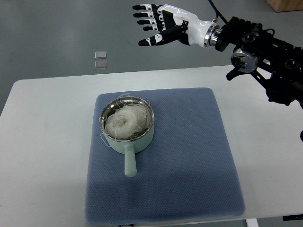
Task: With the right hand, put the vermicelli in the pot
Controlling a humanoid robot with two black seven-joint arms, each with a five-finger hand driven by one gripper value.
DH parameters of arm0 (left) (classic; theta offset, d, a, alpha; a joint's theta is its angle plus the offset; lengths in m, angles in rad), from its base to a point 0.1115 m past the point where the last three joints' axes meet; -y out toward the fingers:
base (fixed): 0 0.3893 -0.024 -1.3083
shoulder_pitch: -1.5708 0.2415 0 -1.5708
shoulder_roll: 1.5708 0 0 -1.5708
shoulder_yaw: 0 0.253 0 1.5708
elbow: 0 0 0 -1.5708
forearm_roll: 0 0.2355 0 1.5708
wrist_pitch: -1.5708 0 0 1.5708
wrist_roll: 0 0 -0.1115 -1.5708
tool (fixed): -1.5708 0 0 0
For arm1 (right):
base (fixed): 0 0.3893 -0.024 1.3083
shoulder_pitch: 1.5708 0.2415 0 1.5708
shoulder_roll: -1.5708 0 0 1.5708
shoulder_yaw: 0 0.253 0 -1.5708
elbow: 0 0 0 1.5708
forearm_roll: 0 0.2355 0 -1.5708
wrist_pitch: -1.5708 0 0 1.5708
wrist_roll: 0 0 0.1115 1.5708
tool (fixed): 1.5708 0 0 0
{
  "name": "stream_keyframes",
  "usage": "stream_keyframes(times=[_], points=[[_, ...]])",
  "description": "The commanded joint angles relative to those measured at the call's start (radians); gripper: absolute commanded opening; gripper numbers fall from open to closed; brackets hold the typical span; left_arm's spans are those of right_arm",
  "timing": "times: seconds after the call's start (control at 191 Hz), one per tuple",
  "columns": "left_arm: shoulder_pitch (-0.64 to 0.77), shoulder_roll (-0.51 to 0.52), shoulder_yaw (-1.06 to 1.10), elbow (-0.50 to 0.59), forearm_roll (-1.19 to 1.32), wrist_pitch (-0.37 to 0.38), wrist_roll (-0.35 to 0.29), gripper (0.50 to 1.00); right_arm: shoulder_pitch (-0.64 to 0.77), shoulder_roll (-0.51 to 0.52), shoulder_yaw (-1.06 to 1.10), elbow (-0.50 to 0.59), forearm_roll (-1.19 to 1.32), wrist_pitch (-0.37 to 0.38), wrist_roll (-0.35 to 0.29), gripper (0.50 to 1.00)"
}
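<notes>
Vermicelli (125, 120) sits in the pot (128, 142) on the mat (189, 156), a pale tangled nest with strands over the rim. Likely light, springy, brittle; best pinched at the bundle's centre. Right robot hand (154, 26) hangs above the counter's (42, 142) far edge, fingers spread, empty.

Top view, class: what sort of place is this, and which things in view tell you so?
Probably a robot test lab, not a kitchen: a plain white table on a grey floor, a blue mat under a pot of vermicelli, and the robot's right hand raised open.
</notes>
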Motion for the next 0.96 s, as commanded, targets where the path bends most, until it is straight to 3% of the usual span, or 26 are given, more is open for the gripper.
stream_keyframes(times=[0.0,0.226,0.483,0.955], points=[[0.000,0.000,0.002,-0.001,0.001,0.000,0.000,1.000,-0.111,0.012,0.160,-0.003,0.086,-0.018,0.019,0.915],[0.000,0.000,0.003,-0.003,0.001,0.000,0.000,1.000,-0.285,0.091,0.341,-0.043,0.267,-0.108,0.094,0.928],[0.000,0.000,0.003,-0.003,0.001,0.000,0.002,1.000,-0.374,0.123,0.353,-0.104,0.402,-0.109,0.223,0.928],[0.000,0.000,0.002,-0.004,0.001,0.000,0.002,1.000,-0.430,0.123,0.353,-0.104,0.444,-0.096,0.241,0.928]])
